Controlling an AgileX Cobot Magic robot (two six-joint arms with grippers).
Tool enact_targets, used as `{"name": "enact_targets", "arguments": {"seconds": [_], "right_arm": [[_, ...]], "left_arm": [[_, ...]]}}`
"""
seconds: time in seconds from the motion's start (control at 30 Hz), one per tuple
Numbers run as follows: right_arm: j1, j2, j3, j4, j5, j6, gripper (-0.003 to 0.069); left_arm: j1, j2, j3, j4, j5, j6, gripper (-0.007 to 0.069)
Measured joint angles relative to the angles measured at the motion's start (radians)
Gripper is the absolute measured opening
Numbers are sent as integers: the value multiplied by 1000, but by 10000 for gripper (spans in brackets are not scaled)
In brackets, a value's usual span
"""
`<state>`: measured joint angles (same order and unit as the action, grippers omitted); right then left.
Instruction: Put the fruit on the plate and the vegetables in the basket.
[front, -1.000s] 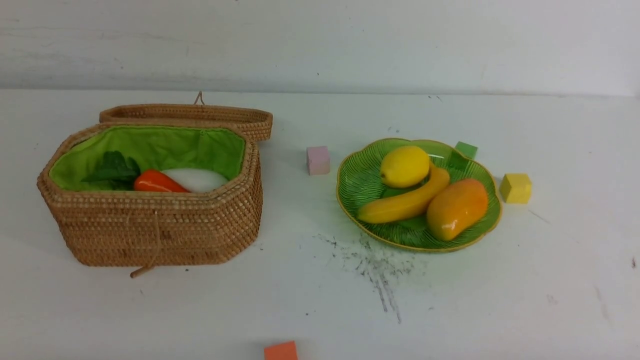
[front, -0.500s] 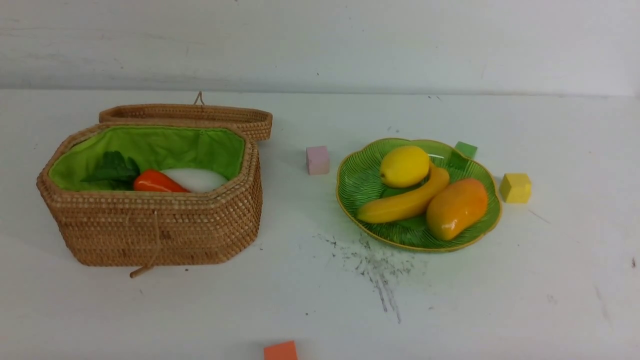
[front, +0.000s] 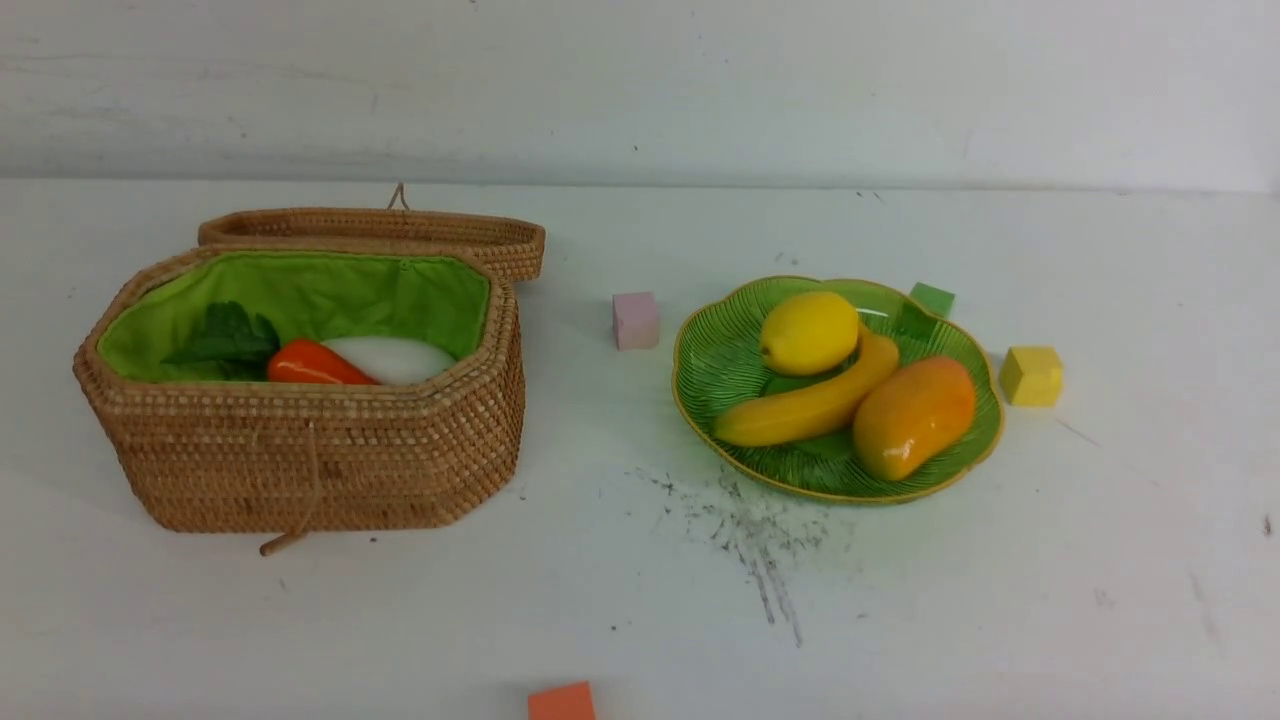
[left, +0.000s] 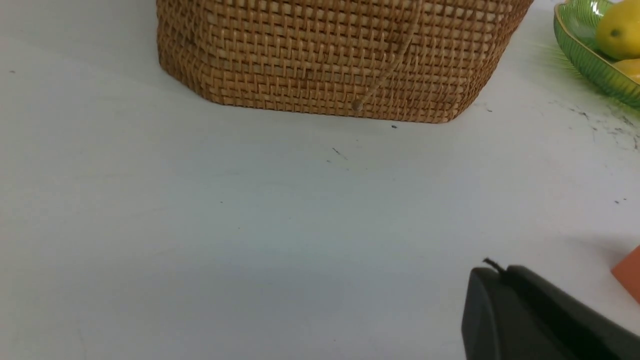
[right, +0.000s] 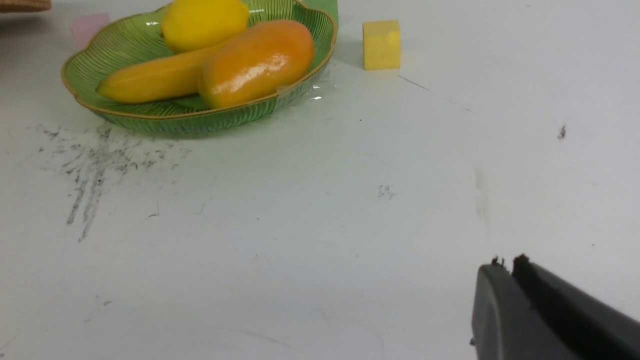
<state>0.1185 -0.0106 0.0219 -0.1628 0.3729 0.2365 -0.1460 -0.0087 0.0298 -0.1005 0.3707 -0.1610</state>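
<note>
- Standing on the robot's left of the white table (front: 640, 600): large octagonal tan woven wicker basket (front: 310, 460) with bright green lining, hinged wicker lid (front: 400, 228) lying open behind it.
- Lying inside that basket: orange toy carrot (front: 312, 364) with dark green leaves (front: 225, 338), and white toy radish (front: 395, 357) just beside it; light green gourd not showing, probably hiding below the rim, not possible to tell.
- Sitting well apart on the right: shallow translucent green glass plate (front: 715, 375) with scalloped gold-edged rim.
- Resting on the plate, touching each other: long curved yellow plastic banana (front: 800, 405), glossy orange-yellow mango (front: 915, 415), round yellow lemon (front: 808, 332).
- Lying loose on the table: small pink cube (front: 636, 320), yellow cube (front: 1031, 375), green cube (front: 930, 299) behind the plate, orange cube (front: 561, 701) at the near edge; not belonging to the task.
- Hanging low over bare table, near the basket's front wall: left gripper (left: 492, 272), jaws together, holding nothing.
- Hanging over bare table, near side of the plate: right gripper (right: 506, 265), jaws almost together, holding nothing.
- Judging the step: sorting looking finished, arms resting away from the things.
- Judging the next move: only checking for the gourd, otherwise nothing more calling for a grasp.
</note>
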Motion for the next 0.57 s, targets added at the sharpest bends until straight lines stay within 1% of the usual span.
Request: {"name": "enact_targets", "arguments": {"seconds": [0.57], "right_arm": [[0, 0, 0, 0, 0, 0, 52]], "left_arm": [[0, 0, 0, 0, 0, 1, -1]]}}
